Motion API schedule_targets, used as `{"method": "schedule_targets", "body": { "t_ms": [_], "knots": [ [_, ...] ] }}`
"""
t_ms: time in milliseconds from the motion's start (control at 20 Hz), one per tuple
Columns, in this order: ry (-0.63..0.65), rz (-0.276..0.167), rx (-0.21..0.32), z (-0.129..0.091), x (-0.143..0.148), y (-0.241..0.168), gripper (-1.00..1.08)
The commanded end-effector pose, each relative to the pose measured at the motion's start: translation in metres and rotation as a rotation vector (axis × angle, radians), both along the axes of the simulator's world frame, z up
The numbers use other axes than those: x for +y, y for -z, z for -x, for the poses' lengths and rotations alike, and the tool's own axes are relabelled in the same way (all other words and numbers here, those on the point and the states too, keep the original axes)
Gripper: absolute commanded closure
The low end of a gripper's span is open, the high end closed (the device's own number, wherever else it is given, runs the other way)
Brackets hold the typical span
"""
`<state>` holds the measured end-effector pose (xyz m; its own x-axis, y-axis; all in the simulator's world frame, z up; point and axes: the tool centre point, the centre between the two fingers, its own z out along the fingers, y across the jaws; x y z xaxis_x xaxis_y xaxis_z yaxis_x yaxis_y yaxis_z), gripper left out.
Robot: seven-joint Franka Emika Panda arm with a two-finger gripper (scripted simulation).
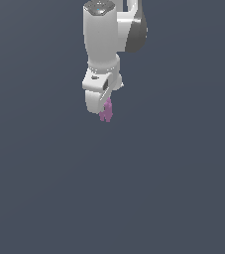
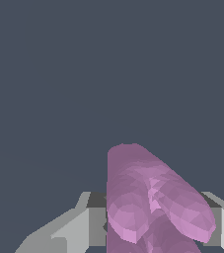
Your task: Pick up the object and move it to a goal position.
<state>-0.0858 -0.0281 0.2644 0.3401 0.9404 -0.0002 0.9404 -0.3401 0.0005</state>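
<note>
Gripper (image 1: 103,110) upper centre of exterior view, pointing down, clamped on pink object (image 1: 106,111). Object hangs between fingers, protruding below tips; likely gripped so for carrying toward goal. No goal marker visible.

Free room: we are seeing open, uniform grey space on every side of the claw (image 1: 103,110) in the exterior view, toward that view's left, its right and below, with nothing standing in any of those paths.

Obstacles: we are finding none apart from the claw's own load. The pink-purple object (image 1: 106,111) is sitting between the fingers (image 2: 66,232) and sticking out beyond their tips, so it is filling the gap there.

Wrist view: we are seeing plain grey beyond the object (image 2: 150,202), unobstructed.
</note>
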Motion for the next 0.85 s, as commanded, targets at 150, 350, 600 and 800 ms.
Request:
{"method": "schedule_targets", "body": {
  "t_ms": [150,350,600,800],
  "knots": [
    [-0.001,-0.002,0.0,0.027,-0.02,-0.031,1.08],
    [-0.001,-0.003,-0.001,0.041,-0.031,-0.048,1.08],
    [-0.001,-0.002,0.0,0.051,-0.041,-0.061,1.08],
    [-0.001,-0.001,0.0,0.054,-0.043,-0.065,1.08]
  ]
}}
